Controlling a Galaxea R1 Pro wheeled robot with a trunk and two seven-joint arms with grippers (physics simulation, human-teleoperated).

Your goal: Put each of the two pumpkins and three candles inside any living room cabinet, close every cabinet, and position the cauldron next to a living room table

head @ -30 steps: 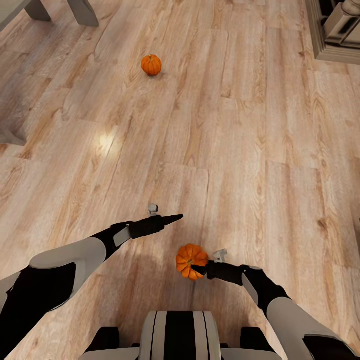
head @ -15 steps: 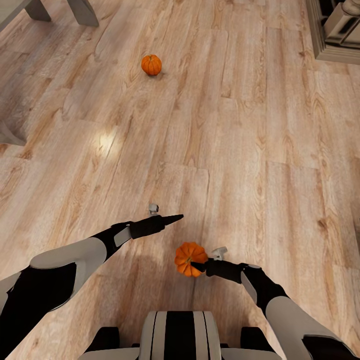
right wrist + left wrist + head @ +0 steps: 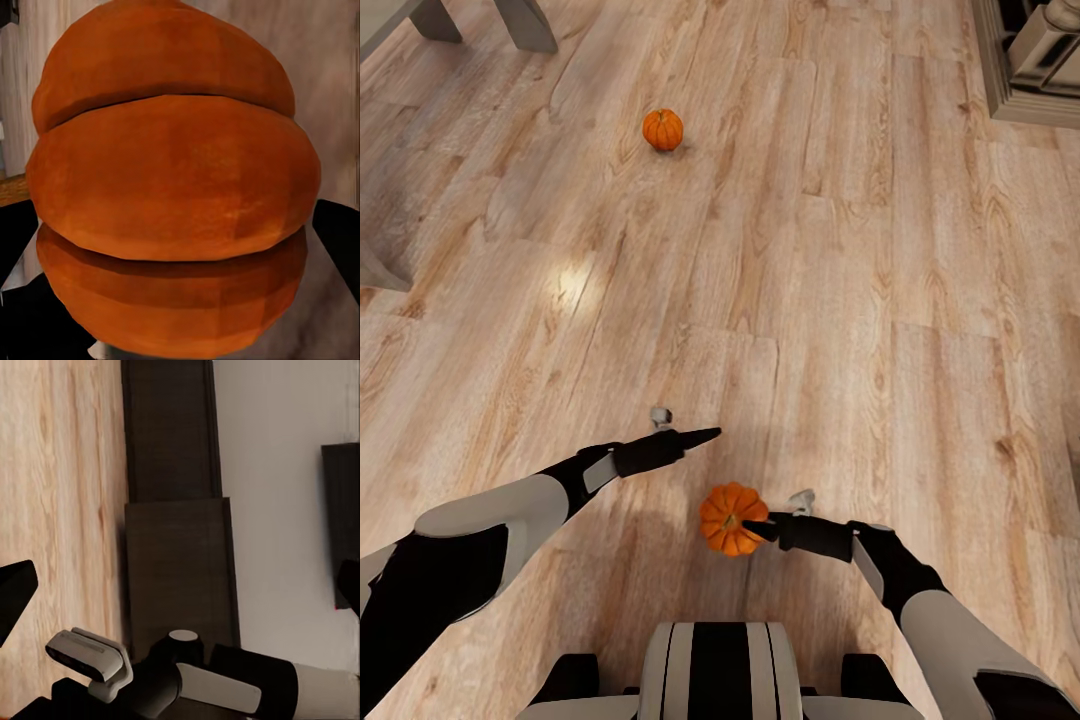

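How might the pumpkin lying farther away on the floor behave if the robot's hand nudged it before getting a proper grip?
The far pumpkin looks round and ribbed, so it would probably roll across the smooth plank floor. It seems rigid and small, likely light. Nothing stands close beside it to stop it.

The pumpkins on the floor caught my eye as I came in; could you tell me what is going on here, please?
The robot's right gripper is shut on one pumpkin, holding it above the wood plank floor just ahead of the robot's base. The second pumpkin sits on the floor farther ahead, untouched. The left gripper hangs empty beside the right one, fingers wide apart. In the left wrist view, a dark brown cabinet stands against a pale wall.
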